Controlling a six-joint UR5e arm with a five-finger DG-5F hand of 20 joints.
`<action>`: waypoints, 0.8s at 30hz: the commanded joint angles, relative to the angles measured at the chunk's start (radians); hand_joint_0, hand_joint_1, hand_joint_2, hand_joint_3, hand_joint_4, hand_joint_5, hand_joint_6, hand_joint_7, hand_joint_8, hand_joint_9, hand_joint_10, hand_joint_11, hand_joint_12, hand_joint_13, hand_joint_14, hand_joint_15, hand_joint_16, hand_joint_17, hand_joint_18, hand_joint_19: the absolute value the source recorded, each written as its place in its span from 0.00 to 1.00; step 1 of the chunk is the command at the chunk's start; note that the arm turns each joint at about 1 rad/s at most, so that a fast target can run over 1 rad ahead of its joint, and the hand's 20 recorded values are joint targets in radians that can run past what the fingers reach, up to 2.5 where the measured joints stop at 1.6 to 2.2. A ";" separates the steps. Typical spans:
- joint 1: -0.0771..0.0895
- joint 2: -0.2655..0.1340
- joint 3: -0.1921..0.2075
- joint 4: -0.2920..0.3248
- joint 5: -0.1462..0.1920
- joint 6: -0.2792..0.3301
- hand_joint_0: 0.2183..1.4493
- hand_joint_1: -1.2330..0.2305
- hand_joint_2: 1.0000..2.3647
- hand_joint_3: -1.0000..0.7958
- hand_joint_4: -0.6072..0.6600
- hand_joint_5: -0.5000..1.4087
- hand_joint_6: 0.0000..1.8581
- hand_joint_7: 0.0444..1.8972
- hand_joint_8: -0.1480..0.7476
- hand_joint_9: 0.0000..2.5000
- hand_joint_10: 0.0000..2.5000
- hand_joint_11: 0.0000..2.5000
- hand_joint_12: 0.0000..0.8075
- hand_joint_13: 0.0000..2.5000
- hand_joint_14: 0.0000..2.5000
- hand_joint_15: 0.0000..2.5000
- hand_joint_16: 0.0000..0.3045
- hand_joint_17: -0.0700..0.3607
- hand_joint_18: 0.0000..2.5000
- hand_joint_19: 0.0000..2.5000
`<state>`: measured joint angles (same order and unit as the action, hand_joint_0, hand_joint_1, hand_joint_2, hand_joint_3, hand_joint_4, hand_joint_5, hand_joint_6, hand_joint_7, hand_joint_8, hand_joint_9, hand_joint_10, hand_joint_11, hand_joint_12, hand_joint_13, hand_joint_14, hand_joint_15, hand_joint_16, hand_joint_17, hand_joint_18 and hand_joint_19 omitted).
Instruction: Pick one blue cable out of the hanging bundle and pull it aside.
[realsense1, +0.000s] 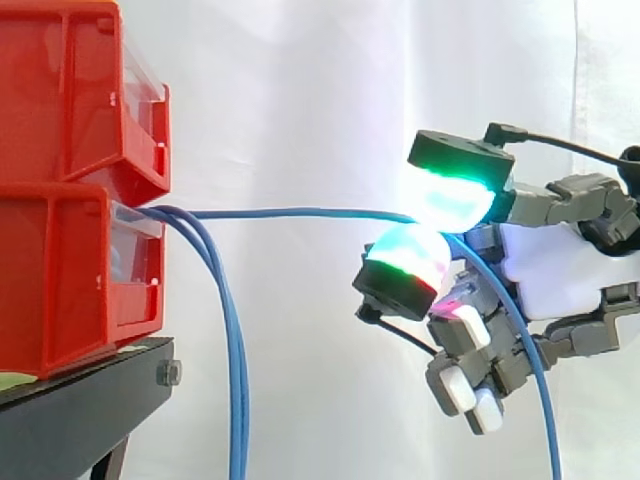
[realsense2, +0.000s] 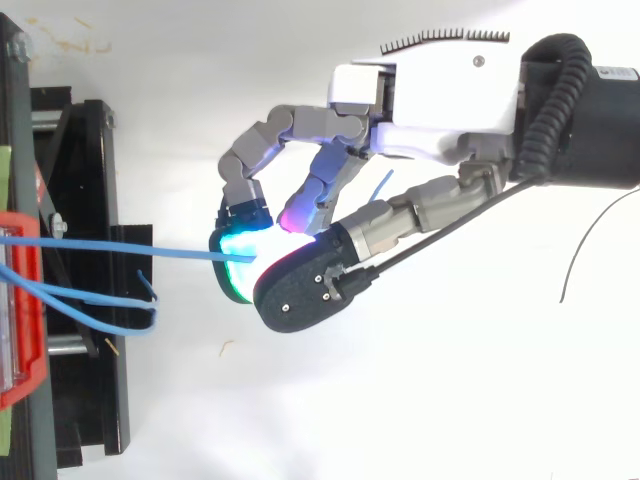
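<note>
Several blue cables come out from between the stacked red bins (realsense1: 70, 180). One blue cable (realsense1: 300, 213) runs taut and level to the right, away from the others, and is pinched between two glowing fingertips (realsense1: 455, 195) of my hand (realsense1: 550, 265); past the pinch it drops down the right side. The rest of the bundle (realsense1: 232, 370) hangs straight down beside the bins. From above, the pulled cable (realsense2: 120, 247) reaches my hand (realsense2: 420, 100) at its green-lit pads (realsense2: 236, 262), while the other cables (realsense2: 90, 305) loop near the stand.
The red bins sit on a black stand (realsense1: 80, 410) at the left, also seen from above as a black frame (realsense2: 85, 300). A white curtain (realsense1: 330, 100) backs the scene. A thin dark wire (realsense2: 590, 250) trails at the right.
</note>
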<state>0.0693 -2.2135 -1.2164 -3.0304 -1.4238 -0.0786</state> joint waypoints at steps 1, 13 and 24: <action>0.000 0.000 0.000 0.001 0.000 -0.006 0.48 0.31 0.01 0.38 0.22 0.17 0.53 0.72 0.39 0.44 0.01 0.29 0.39 0.35 0.01 0.27 0.13 0.37 0.26 0.29; 0.000 0.000 0.000 0.001 0.000 -0.006 0.48 0.31 0.01 0.38 0.23 0.17 0.53 0.71 0.39 0.44 0.01 0.29 0.40 0.35 0.01 0.27 0.13 0.38 0.26 0.29; 0.000 0.000 0.000 0.001 0.000 -0.006 0.48 0.31 0.01 0.39 0.24 0.17 0.53 0.71 0.39 0.45 0.01 0.29 0.40 0.35 0.01 0.27 0.13 0.38 0.27 0.29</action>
<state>0.0691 -2.2135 -1.2164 -3.0296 -1.4235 -0.0843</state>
